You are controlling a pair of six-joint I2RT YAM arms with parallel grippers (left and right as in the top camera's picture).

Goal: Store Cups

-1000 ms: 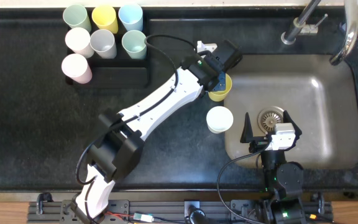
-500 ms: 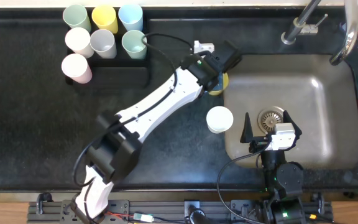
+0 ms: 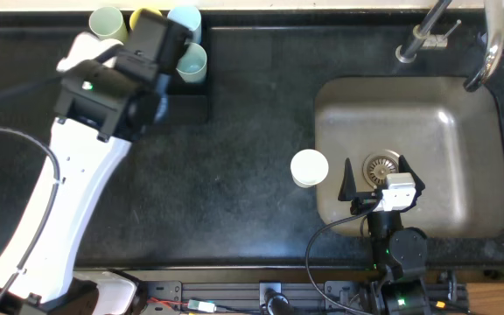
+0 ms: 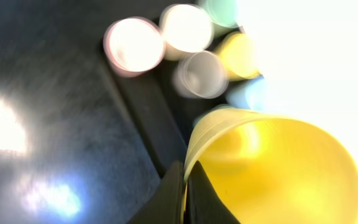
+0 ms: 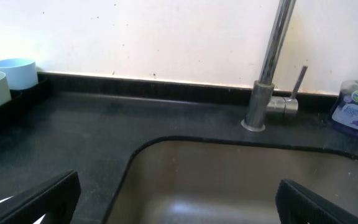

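Note:
My left gripper [image 4: 185, 182] is shut on the rim of a yellow cup [image 4: 278, 168], held tilted above the black tray [image 4: 148, 118]. In the tray stand a pink cup [image 4: 132, 45], a white cup [image 4: 185, 28], a grey cup [image 4: 202, 73], another yellow cup [image 4: 238, 53] and a blue cup [image 4: 247, 93]. From above, the left arm [image 3: 103, 87] covers most of the tray [image 3: 186, 107]; pale green [image 3: 105, 19], blue [image 3: 185, 17] and teal [image 3: 192, 59] cups show around it. A lone white cup [image 3: 309, 168] stands on the counter at the sink's left edge. My right gripper [image 3: 376, 179] is open, low over the sink.
The steel sink [image 3: 444, 114] with its drain [image 3: 381, 164] takes up the right side. A faucet [image 5: 269, 62] stands behind it, and a soap bottle [image 5: 356, 106] at the back right. The dark counter [image 3: 234, 192] stretches between tray and sink.
The left arm has swung from the sink's left edge to the back-left tray, carrying the yellow cup. The lone white cup and the right arm have stayed put.

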